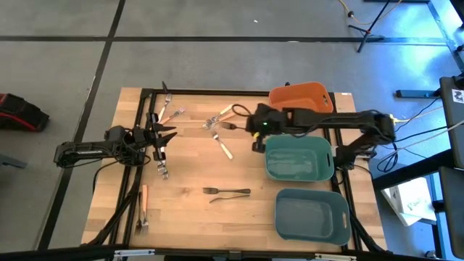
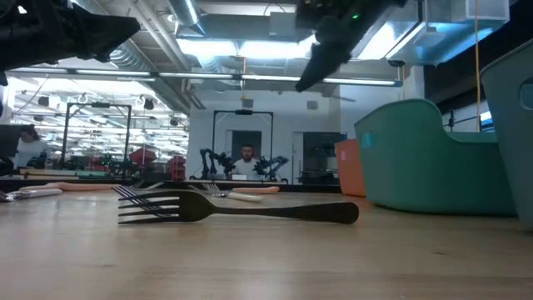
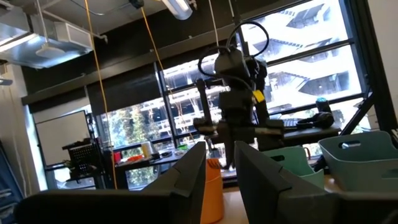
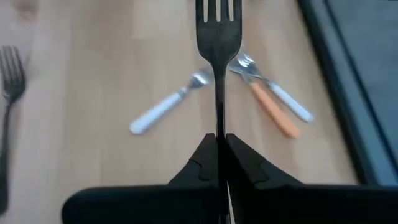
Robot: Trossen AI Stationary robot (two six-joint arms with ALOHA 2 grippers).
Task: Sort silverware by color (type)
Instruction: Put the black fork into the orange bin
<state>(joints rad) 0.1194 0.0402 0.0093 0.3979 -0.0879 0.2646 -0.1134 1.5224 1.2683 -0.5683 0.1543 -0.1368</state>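
Note:
My right gripper (image 4: 219, 140) hangs above the middle of the table, shut on a dark fork (image 4: 218, 37). In the high view this fork (image 1: 229, 125) sticks out of the gripper (image 1: 243, 125) toward the table's left. Under it lie a white-handled fork (image 4: 163, 109) and an orange-handled fork (image 4: 268, 106). Another dark fork (image 1: 226, 192) lies flat near the front edge. More silverware lies at the left: an orange-handled fork (image 1: 143, 206) and a silver fork (image 1: 163, 170). My left gripper (image 1: 163, 138) waits open at the left, nothing between its fingers (image 3: 186, 180). My right gripper pinches the dark fork's handle (image 4: 219, 121) between its two fingers. The fork runs along the fingers, its tines (image 4: 218, 12) pointing away from them. The fingers slant down toward the table's left. The fork is lifted clear of the table.
At the right stand three bins in a row: an orange bin (image 1: 301, 96) farthest, a teal bin (image 1: 297, 161) in the middle, a blue-grey bin (image 1: 312, 214) nearest. More forks (image 1: 174, 114) lie at the far left, by a black frame (image 1: 145, 94) along the table's edge.

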